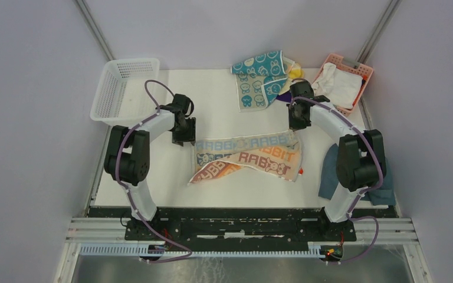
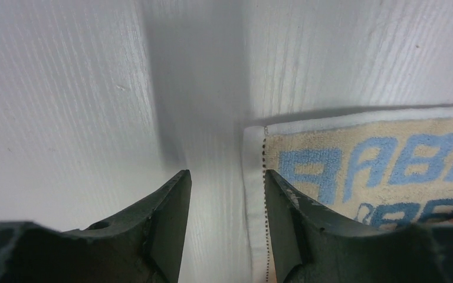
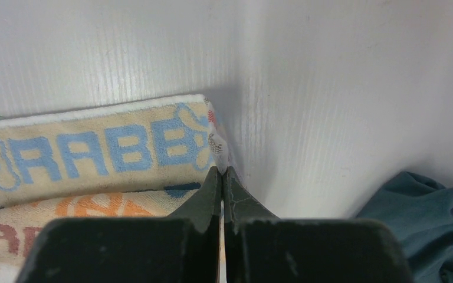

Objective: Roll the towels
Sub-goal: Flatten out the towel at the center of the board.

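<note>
A peach-orange printed towel (image 1: 248, 156) lies spread across the middle of the table, its near half loosely folded over. My left gripper (image 1: 184, 139) sits at its far left corner. In the left wrist view that gripper (image 2: 227, 180) is open and straddles the towel's white hem (image 2: 253, 177). One finger (image 2: 298, 224) is over the cloth, the other (image 2: 162, 221) over bare table. My right gripper (image 3: 222, 171) is shut on the towel's far right corner (image 3: 219, 147). More towels are heaped at the back: teal with rabbit faces (image 1: 261, 79), a bit of yellow (image 1: 295, 72) and purple (image 1: 283, 94).
A white mesh basket (image 1: 124, 88) stands at the back left. At the back right a pink basket (image 1: 357, 66) holds a white cloth (image 1: 339, 82). A dull blue-grey cloth (image 1: 329, 174) hangs at the table's right edge beside the right arm, also seen in the right wrist view (image 3: 430, 218).
</note>
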